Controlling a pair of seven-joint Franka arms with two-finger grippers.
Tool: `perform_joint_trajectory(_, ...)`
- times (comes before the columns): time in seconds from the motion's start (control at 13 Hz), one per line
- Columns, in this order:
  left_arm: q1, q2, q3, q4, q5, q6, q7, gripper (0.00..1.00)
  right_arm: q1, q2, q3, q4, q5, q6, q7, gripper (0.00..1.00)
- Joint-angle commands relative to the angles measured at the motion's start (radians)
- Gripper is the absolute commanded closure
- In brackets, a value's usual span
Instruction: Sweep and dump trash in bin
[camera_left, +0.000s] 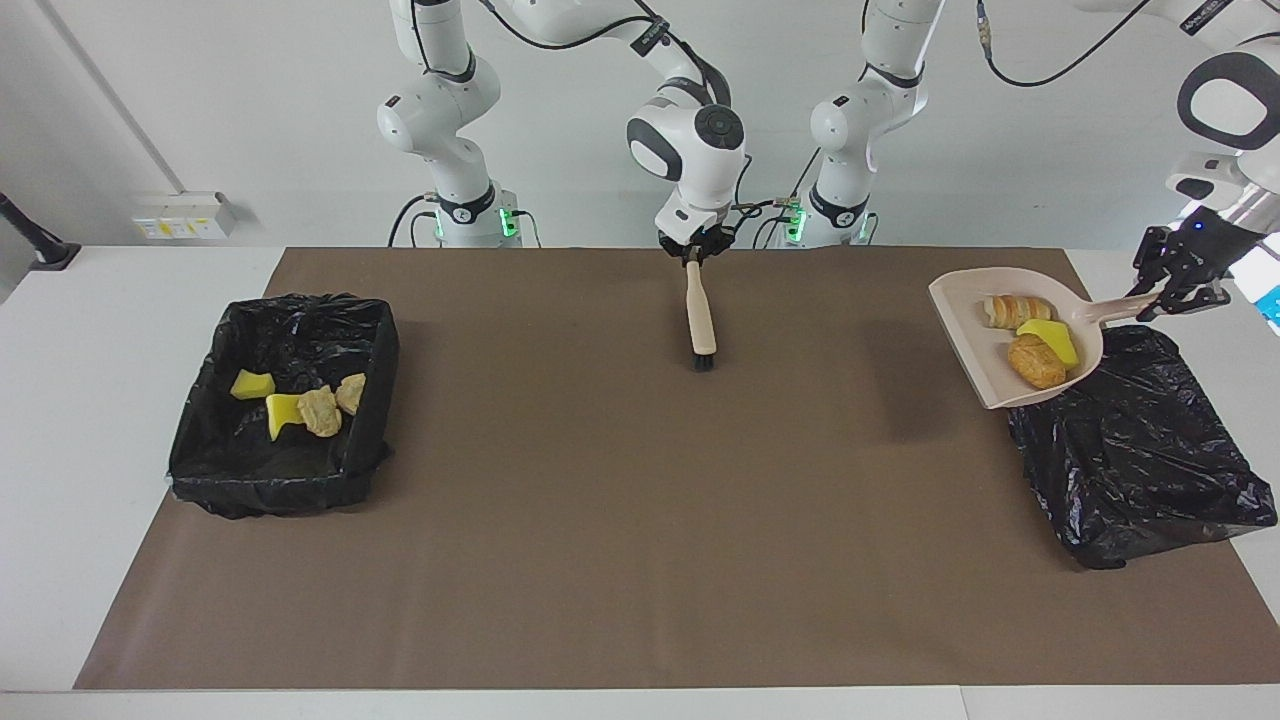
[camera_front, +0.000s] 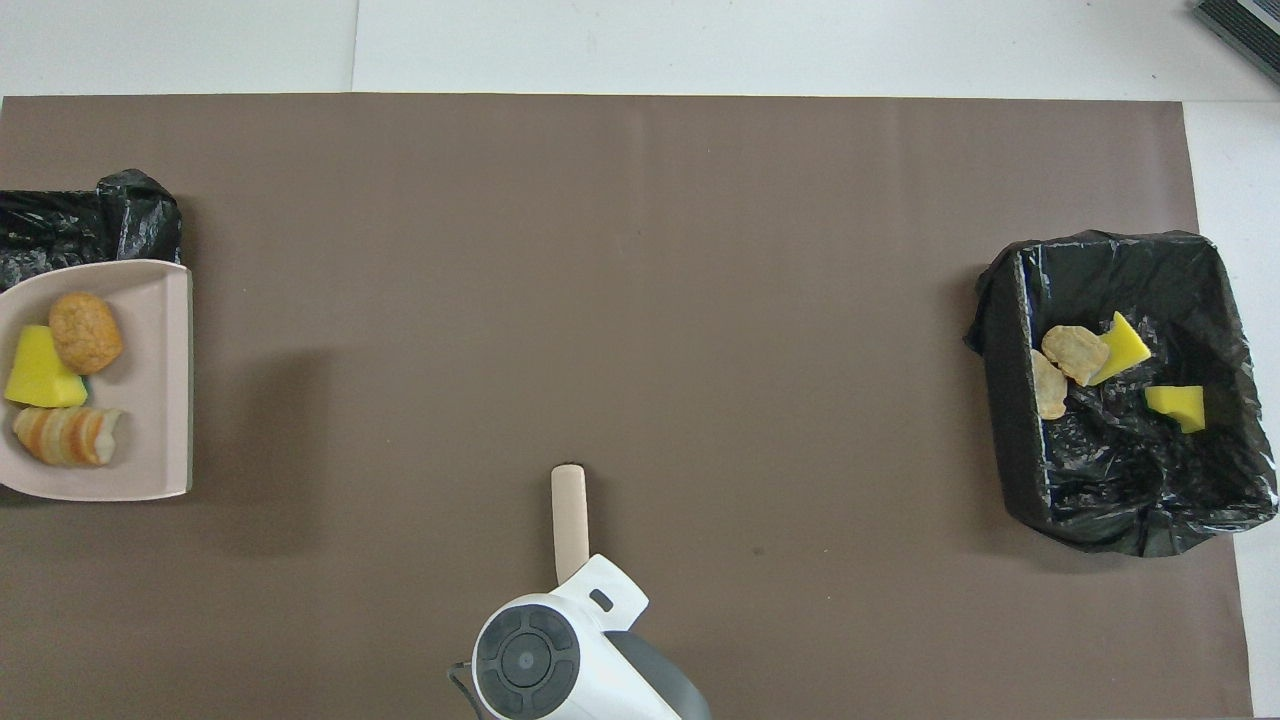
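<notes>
My left gripper (camera_left: 1172, 290) is shut on the handle of the beige dustpan (camera_left: 975, 340), holding it up over the edge of the black-lined bin (camera_left: 1140, 450) at the left arm's end of the table. Three pieces of trash lie in the pan: a striped croissant (camera_left: 1015, 308), a yellow sponge piece (camera_left: 1050, 335) and a brown lump (camera_left: 1035, 362). From overhead the dustpan (camera_front: 150, 400) covers part of that bin (camera_front: 90, 215). My right gripper (camera_left: 697, 252) is shut on the top of the beige brush (camera_left: 701, 310), which hangs bristles down over the mat close to the robots.
A second black-lined bin (camera_left: 285, 400) stands at the right arm's end and holds several scraps of yellow sponge and tan lumps (camera_front: 1075, 355). A brown mat (camera_left: 600, 520) covers the table between the two bins.
</notes>
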Motion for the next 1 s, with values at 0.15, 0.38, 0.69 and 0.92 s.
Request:
perform_joint_trajectory(0.15,0.077,0.199,0.001,0.308,0.045,-0.133,0.065,1.0,-0.11,-0.019,-0.001,0.148,0.02,-0.178,-0.028,0.0)
perform_joint_trajectory(0.38,0.105,0.27,0.001,0.398,0.1,-0.062,0.065,1.0,-0.213,-0.054,-0.005,0.219,0.02,-0.306,-0.166,0.0)
perform_joint_trajectory(0.69,0.116,0.291,-0.001,0.415,0.22,0.085,0.06,1.0,-0.343,-0.055,-0.01,0.339,0.004,-0.43,-0.385,0.0)
perform_joint_trajectory(0.92,0.099,0.288,0.001,0.397,0.255,0.127,0.042,1.0,-0.446,-0.055,-0.013,0.406,-0.007,-0.492,-0.568,0.0)
